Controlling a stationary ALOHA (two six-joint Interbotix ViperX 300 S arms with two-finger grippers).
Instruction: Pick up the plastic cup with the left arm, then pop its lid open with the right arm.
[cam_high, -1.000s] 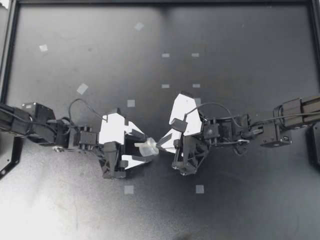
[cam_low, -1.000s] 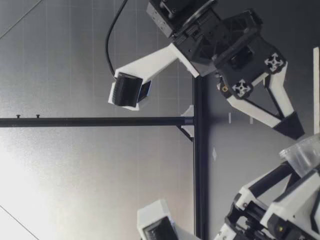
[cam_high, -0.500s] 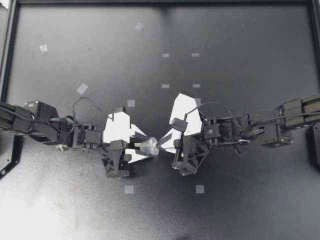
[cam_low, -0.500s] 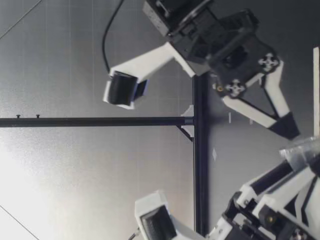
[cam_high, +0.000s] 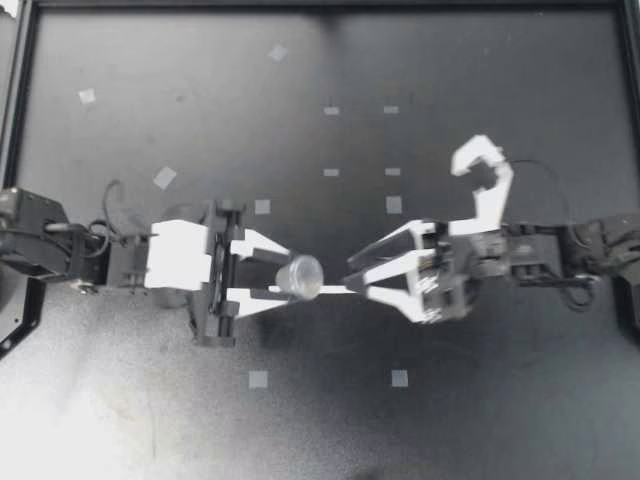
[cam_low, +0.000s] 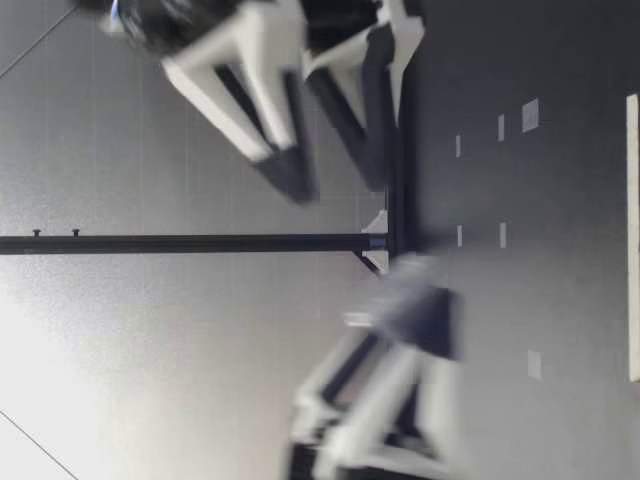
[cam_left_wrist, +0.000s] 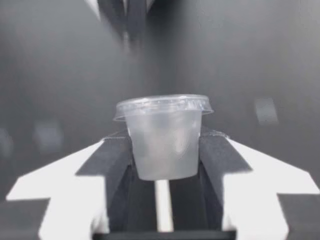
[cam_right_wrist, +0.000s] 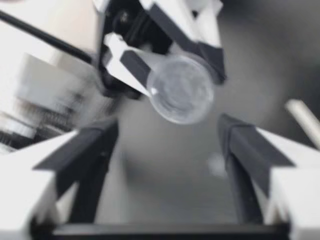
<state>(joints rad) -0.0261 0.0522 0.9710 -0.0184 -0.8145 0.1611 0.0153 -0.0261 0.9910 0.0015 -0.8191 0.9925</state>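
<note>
Table: the black table (cam_high: 480, 80) fills the top view, and both our arms come in over its middle from opposite sides.
Left gripper: our left gripper (cam_high: 284, 278) points toward the middle of the table. It is clenched on the cup, with one dark pad (cam_left_wrist: 114, 156) against each side of it.
Right gripper: our right gripper (cam_high: 352, 277) faces the left one, tips near the cup but apart from it. Its jaws are released, and its fingers (cam_right_wrist: 89, 150) stand wide to either side with nothing between them.
Cup: the small clear cup (cam_high: 303, 277) with its lid on sits at the tips of the left gripper, between the two grippers. In the left wrist view the cup (cam_left_wrist: 163, 135) stands upright between the fingers, rim above the pads. In the right wrist view the cup (cam_right_wrist: 180, 89) shows ahead of our open fingers as a round face.
Low view: both arms are blurred here, and we cannot tell the cup's outline.
Tape marks: small pale tape marks (cam_high: 258, 379) lie scattered on the table around the arms.
</note>
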